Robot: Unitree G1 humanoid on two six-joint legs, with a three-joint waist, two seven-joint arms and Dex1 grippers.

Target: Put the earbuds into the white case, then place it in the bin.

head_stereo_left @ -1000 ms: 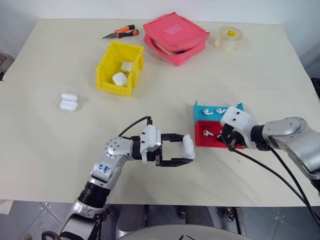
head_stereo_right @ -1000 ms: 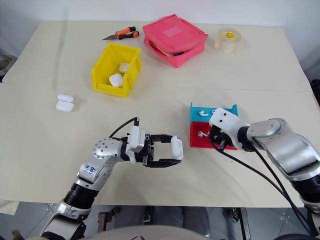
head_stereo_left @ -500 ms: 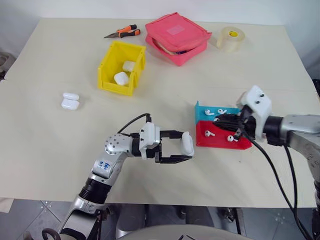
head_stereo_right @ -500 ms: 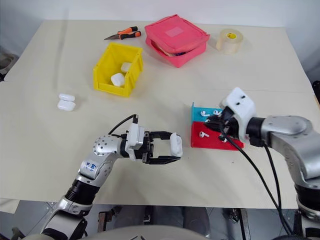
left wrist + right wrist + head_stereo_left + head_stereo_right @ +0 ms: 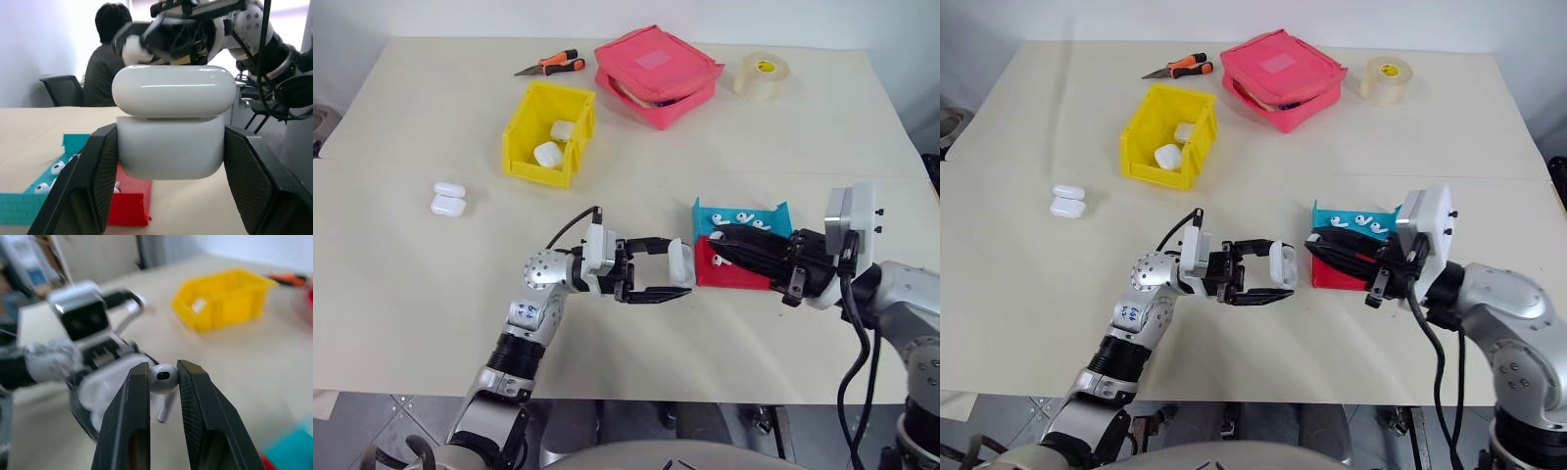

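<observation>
My left gripper [image 5: 677, 276] is shut on the white case [image 5: 681, 262], holding it well above the table; the left wrist view shows the case [image 5: 171, 147] upright between the pads, lid on top. My right gripper [image 5: 718, 247] points left toward the case, a short gap away, over the trays. It is shut on one earbud [image 5: 163, 377], stem hanging down. More earbuds [image 5: 741, 215] lie in the blue tray. The yellow bin [image 5: 540, 174] stands far left of centre with two cases [image 5: 548, 154] inside.
A blue tray [image 5: 705, 220] and a red tray [image 5: 749, 278] sit side by side under my right gripper. One more case lies open at the left. A pink pouch [image 5: 658, 73], a tape roll [image 5: 763, 75] and pliers [image 5: 551, 65] line the far edge.
My right gripper has lifted off the red tray, swung round to point left and carries an earbud toward the case. The left gripper with the case has risen slightly.
</observation>
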